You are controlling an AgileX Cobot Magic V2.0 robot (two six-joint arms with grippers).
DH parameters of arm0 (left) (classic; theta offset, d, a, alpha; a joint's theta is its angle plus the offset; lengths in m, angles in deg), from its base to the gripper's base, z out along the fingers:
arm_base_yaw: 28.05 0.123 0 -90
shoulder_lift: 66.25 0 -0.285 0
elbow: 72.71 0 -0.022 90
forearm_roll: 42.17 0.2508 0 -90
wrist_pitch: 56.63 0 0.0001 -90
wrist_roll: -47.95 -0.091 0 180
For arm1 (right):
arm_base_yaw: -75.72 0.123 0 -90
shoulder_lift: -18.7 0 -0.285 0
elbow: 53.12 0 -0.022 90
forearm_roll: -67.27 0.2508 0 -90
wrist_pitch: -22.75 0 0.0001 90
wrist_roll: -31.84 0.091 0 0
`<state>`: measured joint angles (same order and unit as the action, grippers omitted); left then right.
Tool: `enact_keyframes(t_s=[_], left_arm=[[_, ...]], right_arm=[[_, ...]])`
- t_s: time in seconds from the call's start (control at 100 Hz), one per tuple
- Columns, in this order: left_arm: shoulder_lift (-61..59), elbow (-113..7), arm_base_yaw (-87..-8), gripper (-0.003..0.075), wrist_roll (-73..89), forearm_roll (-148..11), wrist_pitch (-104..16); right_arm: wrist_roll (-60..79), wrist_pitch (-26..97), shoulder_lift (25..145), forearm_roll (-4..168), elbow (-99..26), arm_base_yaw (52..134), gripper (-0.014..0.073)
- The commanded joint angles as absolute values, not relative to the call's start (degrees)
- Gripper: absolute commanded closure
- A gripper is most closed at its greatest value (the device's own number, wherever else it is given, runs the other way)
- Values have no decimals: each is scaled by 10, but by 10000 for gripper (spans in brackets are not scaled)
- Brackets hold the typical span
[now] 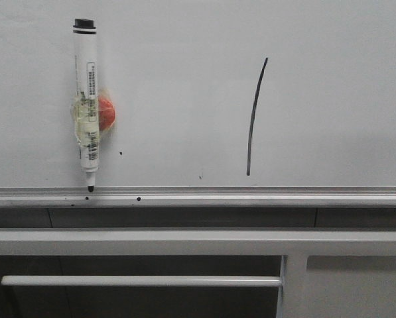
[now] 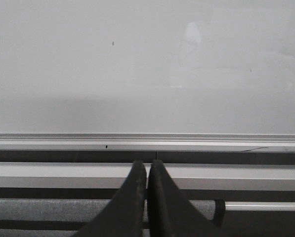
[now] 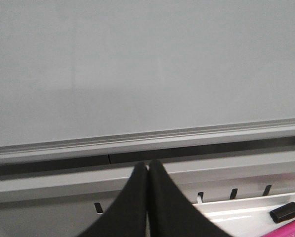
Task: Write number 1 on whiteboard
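Note:
The whiteboard (image 1: 184, 99) fills the front view, with a silver rail along its near edge. On it, right of centre, runs the number 1 (image 1: 254, 119), a thin black, slightly curved stroke. At the left lies a white marker pen (image 1: 87, 106) with a black cap, its tip by the rail, a red-orange piece taped to its side. No gripper shows in the front view. My left gripper (image 2: 147, 165) is shut and empty, short of the whiteboard (image 2: 137, 74) rail. My right gripper (image 3: 148, 165) is shut and empty too, before the whiteboard (image 3: 137, 69) edge.
Grey metal frame bars (image 1: 184, 242) run below the board's rail. A white tray (image 3: 246, 212) with a black cap (image 3: 285, 212) and a pink object (image 3: 290, 231) lies beside the right gripper. Small black specks (image 1: 121, 154) dot the board.

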<state>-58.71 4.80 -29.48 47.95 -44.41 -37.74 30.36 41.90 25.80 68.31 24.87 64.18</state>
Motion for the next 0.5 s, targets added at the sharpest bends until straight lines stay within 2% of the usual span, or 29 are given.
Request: enact_keyframes(t_s=[0.0,0.49], left_arm=[[-600,52,-293,741,479,-446,-418],[-600,52,-293,741,479,-446,-418]], right_arm=[[274,417,250,677,264,639,657],[274,416,250,681,264,640,657]])
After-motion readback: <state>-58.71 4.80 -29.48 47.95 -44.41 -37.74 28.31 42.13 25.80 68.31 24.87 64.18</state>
